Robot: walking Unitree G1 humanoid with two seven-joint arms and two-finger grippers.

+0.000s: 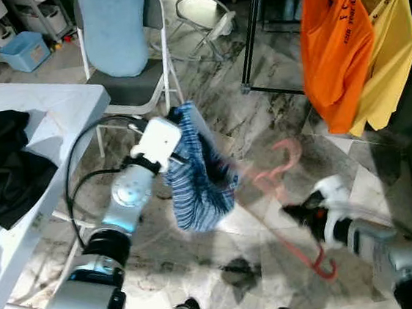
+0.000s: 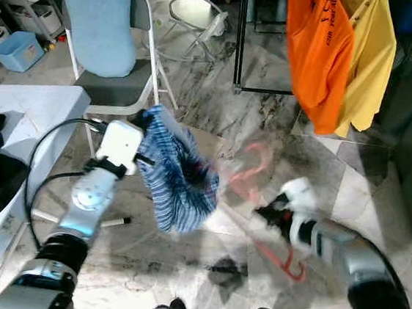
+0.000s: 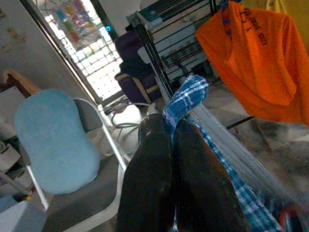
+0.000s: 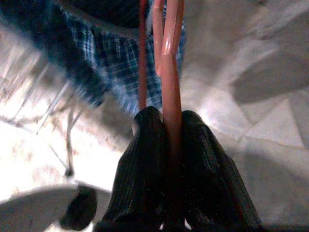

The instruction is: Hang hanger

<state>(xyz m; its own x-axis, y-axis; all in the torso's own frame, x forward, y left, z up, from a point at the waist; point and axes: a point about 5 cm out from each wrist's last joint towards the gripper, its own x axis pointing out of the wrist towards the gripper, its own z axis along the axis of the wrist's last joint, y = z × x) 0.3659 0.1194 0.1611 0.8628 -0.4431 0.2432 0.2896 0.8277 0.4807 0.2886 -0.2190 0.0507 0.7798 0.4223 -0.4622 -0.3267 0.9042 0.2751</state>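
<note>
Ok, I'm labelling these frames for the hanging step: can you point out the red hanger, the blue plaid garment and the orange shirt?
red hanger (image 1: 291,151), left eye view, on its hook.
blue plaid garment (image 1: 195,189), left eye view, middle of the hanging cloth.
orange shirt (image 1: 334,45), left eye view, on its chest.

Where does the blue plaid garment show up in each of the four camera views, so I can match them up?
Left eye view: blue plaid garment hangs centre, from the left gripper.
Right eye view: centre-left.
Left wrist view: pinched between the black fingers, trailing away.
Right wrist view: blurred behind the red hanger, garment at.
Shared landmark: orange shirt.
</note>
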